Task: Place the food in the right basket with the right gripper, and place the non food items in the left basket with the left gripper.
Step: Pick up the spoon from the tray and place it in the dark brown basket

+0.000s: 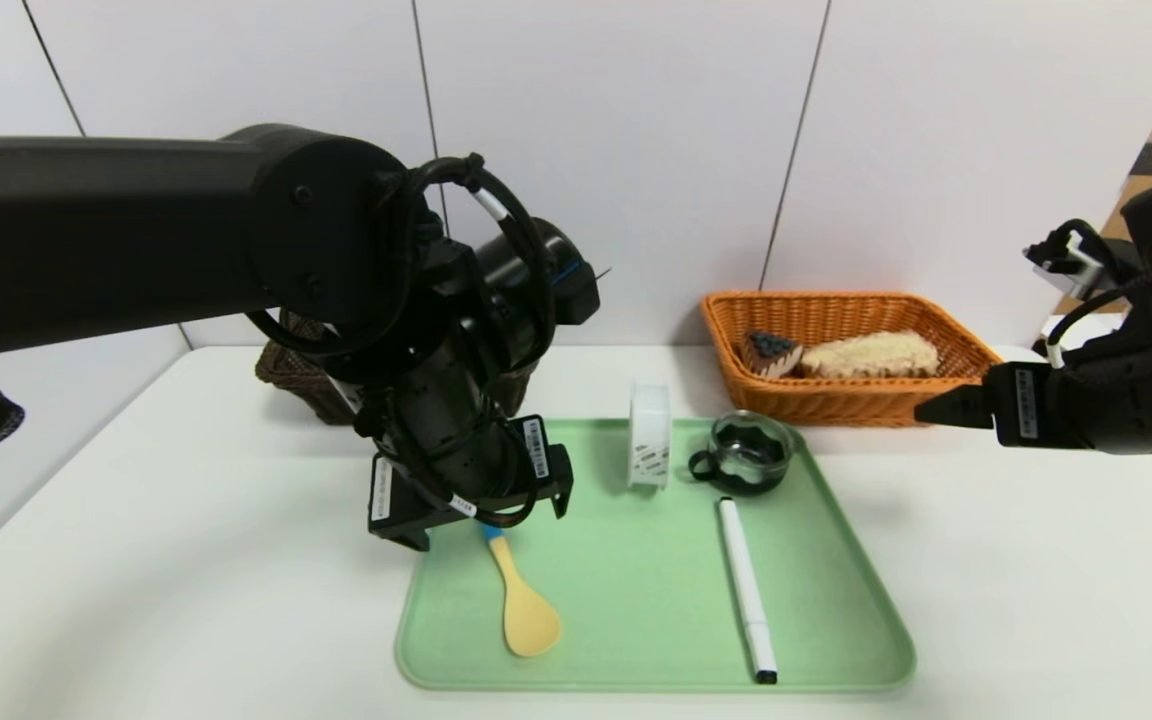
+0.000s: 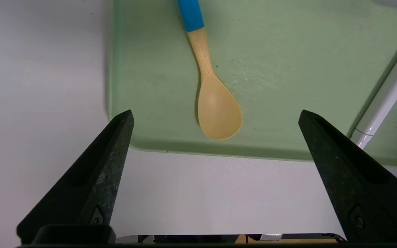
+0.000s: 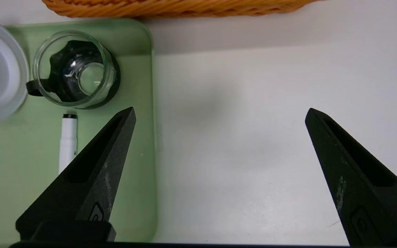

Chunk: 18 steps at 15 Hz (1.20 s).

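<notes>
Where the white bench [image 1: 186,560] carries the work, two baskets, one tray and four loose tray items can be counted in the head view. From left to right: a dark brown basket [image 1: 288,385] stands at the far left, largely hidden behind the left arm; the left hand [image 1: 471,500] hangs over the near-left part of the green tray [image 1: 636,600], its fingers spread wide with nothing between them. On the tray lie one spoon [image 1: 526,605] with a pale wooden bowl and a blue handle, one white tape roll [image 1: 649,435] standing on edge, one small glass cup [image 1: 748,452] with a dark handle, and one white marker [image 1: 747,590] lying lengthwise with a black tip toward the near rim. Behind the tray's far-right corner sits the orange basket [image 1: 841,400], holding two food pieces: a dark wedge of cake [image 1: 770,352] and a pale bread-like piece [image 1: 871,355]. The right hand [image 1: 956,408] hovers near that basket, over bare bench. Only the left wrist view shows the spoon's grain and fine scratches on the tray; only the right wrist view looks down into the cup and shows the right hand's fingers [image 3: 109,151] spread apart and empty.
</notes>
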{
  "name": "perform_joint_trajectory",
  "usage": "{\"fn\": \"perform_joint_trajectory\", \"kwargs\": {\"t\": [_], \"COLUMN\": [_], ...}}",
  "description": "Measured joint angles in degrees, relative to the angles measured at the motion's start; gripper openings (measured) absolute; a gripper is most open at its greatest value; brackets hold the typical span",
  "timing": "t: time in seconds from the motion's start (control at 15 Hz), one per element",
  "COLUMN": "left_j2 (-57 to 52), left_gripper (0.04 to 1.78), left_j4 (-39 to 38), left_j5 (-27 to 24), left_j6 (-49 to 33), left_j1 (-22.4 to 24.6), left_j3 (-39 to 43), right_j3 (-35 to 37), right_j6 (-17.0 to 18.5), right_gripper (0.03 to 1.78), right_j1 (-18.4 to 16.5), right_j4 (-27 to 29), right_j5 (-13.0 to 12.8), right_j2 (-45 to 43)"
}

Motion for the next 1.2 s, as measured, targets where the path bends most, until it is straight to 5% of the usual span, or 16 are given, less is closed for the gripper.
{"fn": "perform_joint_trajectory", "kwargs": {"t": [1.2], "left_j2": [12.8], "left_gripper": [1.69], "left_j4": [-0.5], "left_j5": [-3.8], "left_j6": [-0.2], "left_j1": [4.9], "left_j3": [-4.6], "right_j3": [6.4], "right_j6": [0.5], "right_gripper": [1.7], "right_j1": [-0.3], "right_j4": [-0.5], "right_j5": [0.3], "right_j2": [-1.0]}}
